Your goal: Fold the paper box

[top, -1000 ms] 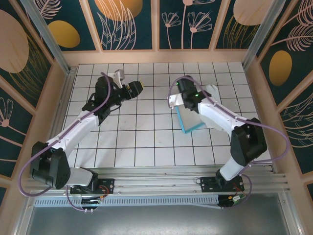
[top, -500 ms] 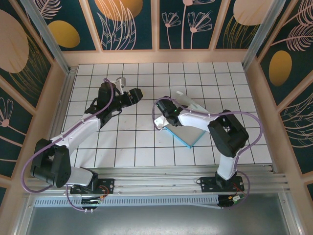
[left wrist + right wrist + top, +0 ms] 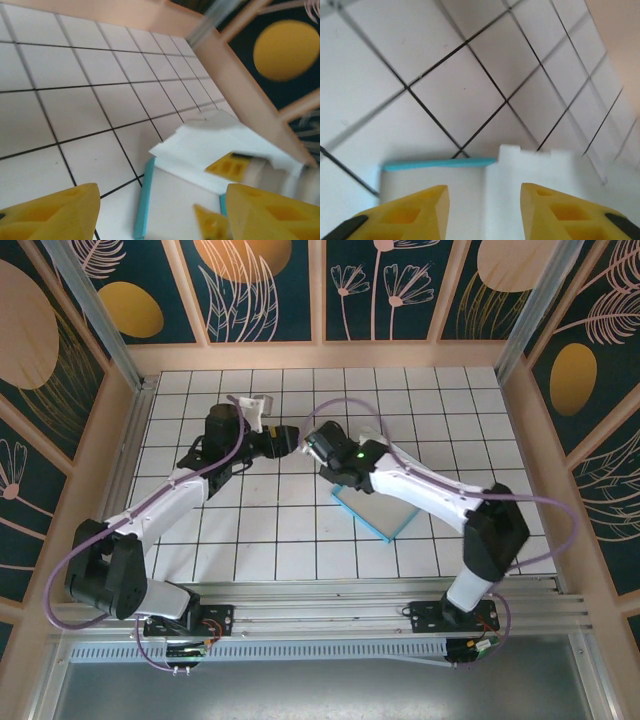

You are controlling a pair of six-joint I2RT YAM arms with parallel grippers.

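The paper box (image 3: pixel 378 512), thin, light, springy cardboard that probably creases and slides easily, lies flat on the tiled bench (image 3: pixel 250 530) just below and ahead of the released, empty right claw (image 3: pixel 485 215) and beside the wider-spread left claw (image 3: pixel 160 220), so its raised flap (image 3: pixel 210 147) looks the best hold.

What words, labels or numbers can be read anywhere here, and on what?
None can be read.
The paper box is plain whitish with a turquoise edge.
The tiled table bears only black grid lines.
The wall panels carry painted plants and circles, no lettering.
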